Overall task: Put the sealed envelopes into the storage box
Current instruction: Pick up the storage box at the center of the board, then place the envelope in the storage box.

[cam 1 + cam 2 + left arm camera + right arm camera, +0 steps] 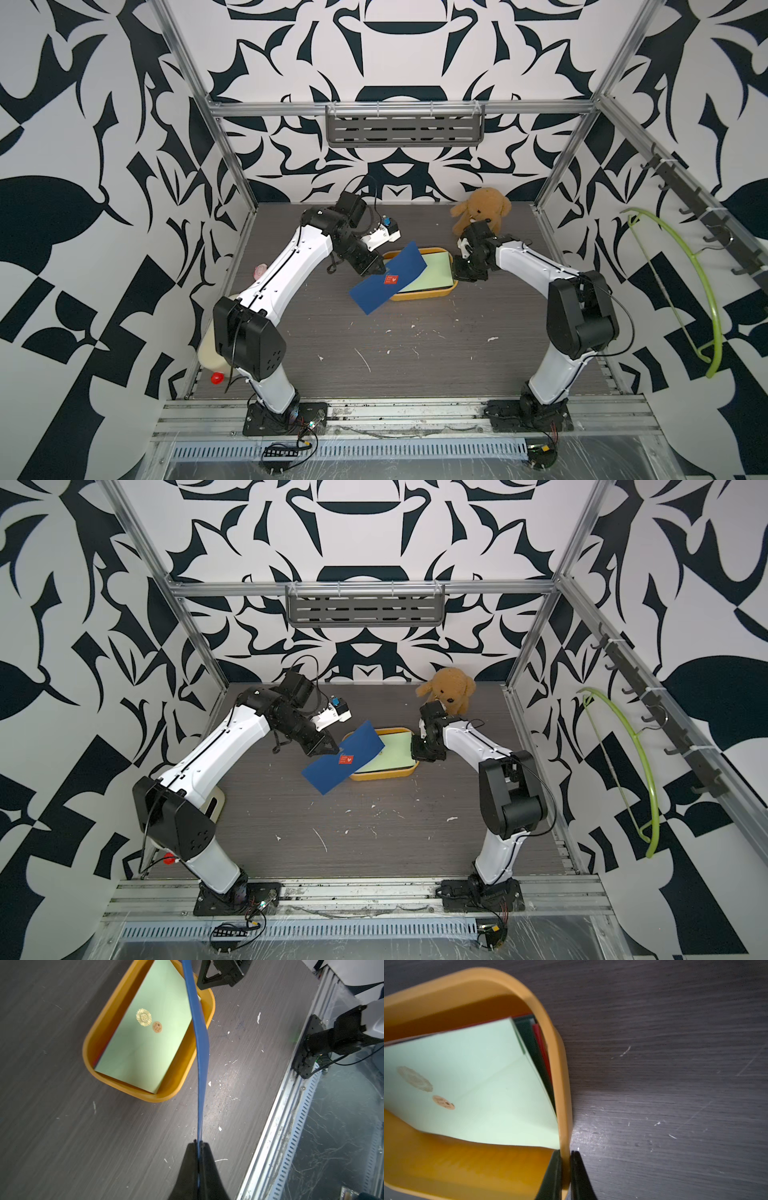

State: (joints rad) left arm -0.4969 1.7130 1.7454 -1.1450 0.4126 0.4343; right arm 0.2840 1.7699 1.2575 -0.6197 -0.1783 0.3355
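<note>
While the near part of the worktop (374,353) carries only small white scraps, the work itself is in the middle. There the left gripper (199,1144) is closed on one edge of the navy envelope (374,291). The envelope hangs tilted, with its lower corner out over the worktop in front of the storage box (419,296) and its upper part over the left end of the box. I cannot tell if it touches the rim.

Inside the box a light green envelope (432,270) lies on top, flat. In the right wrist view, a dark green envelope (529,1043) and a red envelope (540,1043) show at the edge under it. At the right end of the box, the right gripper (566,1155) pinches the wall, one finger inside and one outside.

I judge the step in hand is to lay the navy envelope on the pile. To do it well, the left arm should turn the envelope until its long side follows the long side of the box. It should then bring it fully over the green one, lower it nearly flat, and release only then. The right gripper should hold the box steady so it does not slide.

Far at the back sits a plush dog (482,208), apart from all this.
</note>
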